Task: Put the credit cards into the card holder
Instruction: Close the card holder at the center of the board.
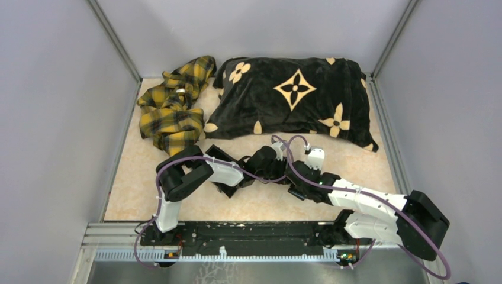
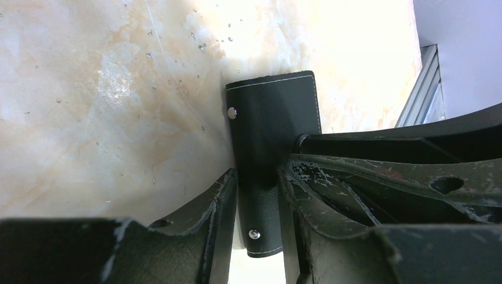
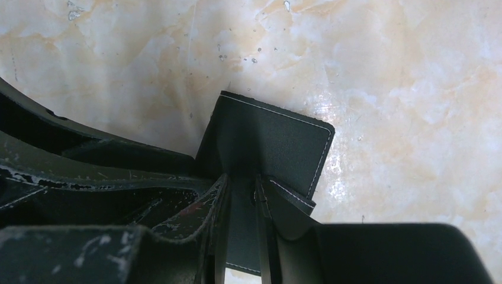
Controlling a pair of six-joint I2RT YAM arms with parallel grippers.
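The card holder [image 2: 275,112], a black stitched case with two metal snap studs, lies on the marble table between both grippers. My left gripper [image 2: 258,168] is partly open over its studded panel, fingers apart. My right gripper [image 3: 241,177] stands open by a narrow gap over the holder's [image 3: 266,136] inner panel, and its right fingertip sits at the edge of a stitched pocket [image 3: 293,201]. In the top view the two grippers meet at mid-table [image 1: 278,171] and hide the holder. The credit cards are out of view.
A black pillow with tan flower prints [image 1: 293,97] fills the back of the table. A crumpled yellow plaid cloth [image 1: 171,109] lies at the back left. A black box-like shape [image 1: 220,154] pokes out from under my left forearm. Grey walls close in both sides.
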